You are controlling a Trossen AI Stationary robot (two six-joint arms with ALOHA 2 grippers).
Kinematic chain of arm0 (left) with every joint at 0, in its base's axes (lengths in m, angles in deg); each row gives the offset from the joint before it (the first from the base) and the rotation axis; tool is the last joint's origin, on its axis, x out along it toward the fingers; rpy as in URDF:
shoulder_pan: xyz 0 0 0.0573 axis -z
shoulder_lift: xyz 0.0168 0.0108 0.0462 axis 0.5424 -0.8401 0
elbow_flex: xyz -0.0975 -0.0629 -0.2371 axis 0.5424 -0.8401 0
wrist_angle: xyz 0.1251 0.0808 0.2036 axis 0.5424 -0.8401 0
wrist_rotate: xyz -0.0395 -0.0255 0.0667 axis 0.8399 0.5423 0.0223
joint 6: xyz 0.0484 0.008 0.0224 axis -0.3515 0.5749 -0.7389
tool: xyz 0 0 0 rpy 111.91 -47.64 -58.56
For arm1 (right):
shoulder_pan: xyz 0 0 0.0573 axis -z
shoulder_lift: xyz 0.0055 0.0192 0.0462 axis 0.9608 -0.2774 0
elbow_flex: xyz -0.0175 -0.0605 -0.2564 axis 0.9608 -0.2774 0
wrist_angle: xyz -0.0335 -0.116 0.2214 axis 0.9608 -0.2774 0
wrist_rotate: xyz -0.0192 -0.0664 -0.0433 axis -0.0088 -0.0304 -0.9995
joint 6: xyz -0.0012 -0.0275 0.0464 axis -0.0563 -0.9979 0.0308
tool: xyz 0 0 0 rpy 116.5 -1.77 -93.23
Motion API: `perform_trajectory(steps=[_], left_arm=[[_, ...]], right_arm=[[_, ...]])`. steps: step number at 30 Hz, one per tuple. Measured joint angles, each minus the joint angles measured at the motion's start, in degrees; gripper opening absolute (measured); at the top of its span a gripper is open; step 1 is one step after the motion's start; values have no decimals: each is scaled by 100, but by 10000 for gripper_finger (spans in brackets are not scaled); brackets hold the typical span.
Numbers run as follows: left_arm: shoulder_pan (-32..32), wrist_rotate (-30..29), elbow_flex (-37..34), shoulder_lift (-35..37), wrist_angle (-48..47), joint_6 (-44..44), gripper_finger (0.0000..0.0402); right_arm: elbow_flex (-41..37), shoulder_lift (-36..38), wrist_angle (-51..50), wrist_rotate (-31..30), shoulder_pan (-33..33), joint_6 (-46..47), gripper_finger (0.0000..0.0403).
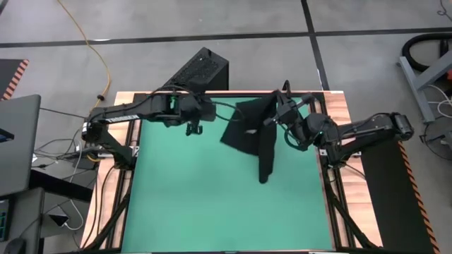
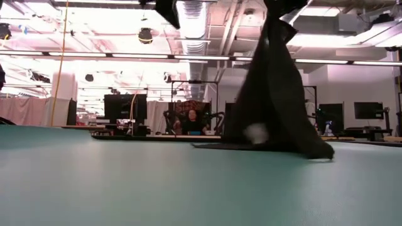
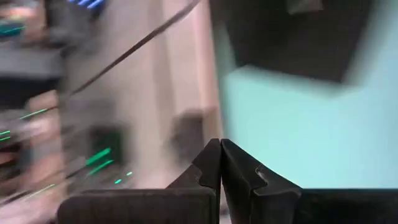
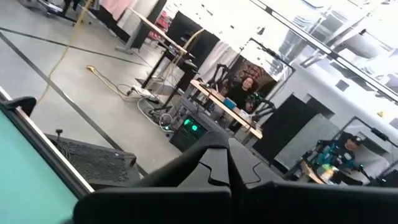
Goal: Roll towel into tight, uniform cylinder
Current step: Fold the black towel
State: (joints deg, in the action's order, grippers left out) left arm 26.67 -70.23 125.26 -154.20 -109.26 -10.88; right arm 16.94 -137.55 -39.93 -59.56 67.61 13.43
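The black towel (image 1: 248, 130) hangs from my right gripper (image 1: 277, 114) over the far right part of the green mat (image 1: 212, 204). In the low view the towel (image 2: 276, 94) drops in a widening drape from the top of the picture to the mat, with its small white tag (image 2: 255, 133) near the bottom. One long strip of it (image 1: 265, 166) lies toward the table's near edge. My left gripper (image 3: 221, 163) is shut with nothing in it, above the mat's far left part (image 1: 194, 128), apart from the towel. My right gripper is shut on the towel's uppermost part (image 1: 271, 111), coming at it about level from the table's right. Its own fingers (image 4: 217, 158) hide the place of contact in the wrist view. The towel hangs below the fingers, and its lower end (image 2: 295, 149) rests on the mat.
A black ribbed box (image 1: 203, 70) stands on the floor just past the table's far edge. A wooden border (image 1: 346, 212) frames the mat. A laptop (image 1: 18, 141) sits off the table's left side. A person (image 2: 188, 119) sits in the room behind.
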Motion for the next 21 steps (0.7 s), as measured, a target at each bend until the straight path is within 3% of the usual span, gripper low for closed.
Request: perform_trajectory(steps=[3, 5, 7, 12, 21], left_arm=[[-201, 2651, -241, 172, 628, 343, 0], [-268, 3410, -603, 180, 1336, 450, 0], [-288, 3370, -1083, 153, 2114, 493, 0], [-300, 2458, -2674, -50, 4345, 594, 0], [-326, 2505, -5268, -272, 8910, 1269, 0]], right_arm=[[0, -28, -18, -6, -92, 4, 0], [0, -83, -17, -12, -135, 5, 0], [0, -153, -12, -94, -165, 6, 0], [0, -274, -3, -248, -285, 10, 1], [0, -278, 2, -348, -662, 260, 1]])
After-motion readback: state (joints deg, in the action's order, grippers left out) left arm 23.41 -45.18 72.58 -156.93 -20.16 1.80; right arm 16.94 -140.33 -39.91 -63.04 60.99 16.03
